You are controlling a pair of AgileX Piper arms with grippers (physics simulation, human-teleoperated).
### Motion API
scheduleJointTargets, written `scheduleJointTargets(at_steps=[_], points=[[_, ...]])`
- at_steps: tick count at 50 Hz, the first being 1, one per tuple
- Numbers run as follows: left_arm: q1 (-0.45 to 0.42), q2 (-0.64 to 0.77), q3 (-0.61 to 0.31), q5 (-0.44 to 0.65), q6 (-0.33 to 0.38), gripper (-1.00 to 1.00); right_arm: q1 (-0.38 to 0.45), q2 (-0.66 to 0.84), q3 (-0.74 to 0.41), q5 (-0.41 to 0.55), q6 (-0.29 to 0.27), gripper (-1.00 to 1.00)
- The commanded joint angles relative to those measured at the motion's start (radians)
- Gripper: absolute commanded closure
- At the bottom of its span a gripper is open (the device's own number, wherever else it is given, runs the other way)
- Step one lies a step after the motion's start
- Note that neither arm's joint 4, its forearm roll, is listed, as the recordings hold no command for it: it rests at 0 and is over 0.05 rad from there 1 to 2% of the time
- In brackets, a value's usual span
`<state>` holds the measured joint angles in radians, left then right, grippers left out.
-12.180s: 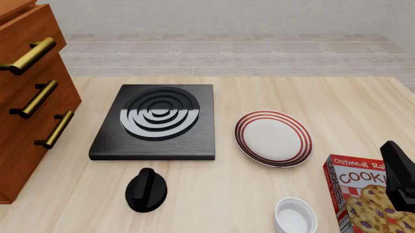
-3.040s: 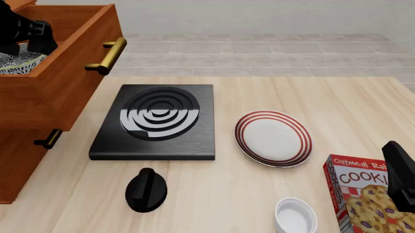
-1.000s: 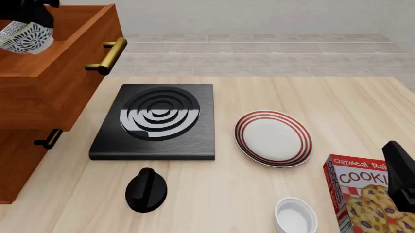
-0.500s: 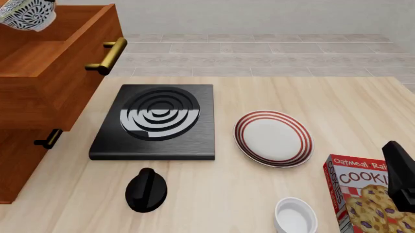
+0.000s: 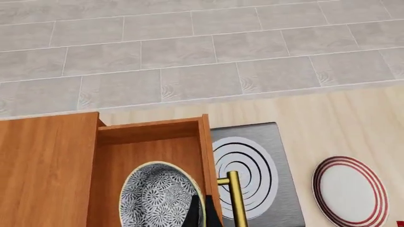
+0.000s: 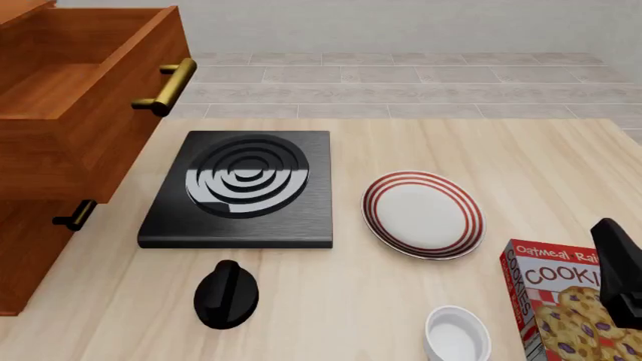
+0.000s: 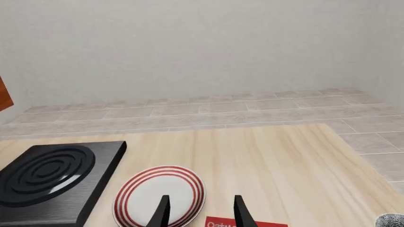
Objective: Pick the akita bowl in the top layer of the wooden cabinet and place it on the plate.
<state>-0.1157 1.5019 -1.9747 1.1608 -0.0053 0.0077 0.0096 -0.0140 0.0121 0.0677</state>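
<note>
Pale wood table (image 6: 401, 301); top drawer (image 6: 71, 90) open, empty. Left gripper (image 5: 200, 215) pinches akita bowl (image 5: 158, 198); right gripper (image 7: 198, 210) spread, empty.

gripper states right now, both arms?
Left gripper: shut on the akita bowl, held above the open top drawer.
Right gripper: open, holding nothing, fingers apart near the plate.

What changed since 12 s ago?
The top drawer was pulled open; the left gripper took the akita bowl and lifted it above the front view. Plate, stove, cookie box, ramekin and right gripper unmoved.
</note>
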Motion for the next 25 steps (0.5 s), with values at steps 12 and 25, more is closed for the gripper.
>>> scheduleJointTargets(at_steps=[12, 25], points=[[-0.076, 0.06, -0.187, 0.058, 0.031, 1.0, 0.0, -0.001, -0.001, 0.0, 0.001, -1.0], [-0.153, 0.099, -0.242, 0.057, 0.038, 1.0, 0.002, 0.005, 0.0, -0.004, 0.003, -1.0]])
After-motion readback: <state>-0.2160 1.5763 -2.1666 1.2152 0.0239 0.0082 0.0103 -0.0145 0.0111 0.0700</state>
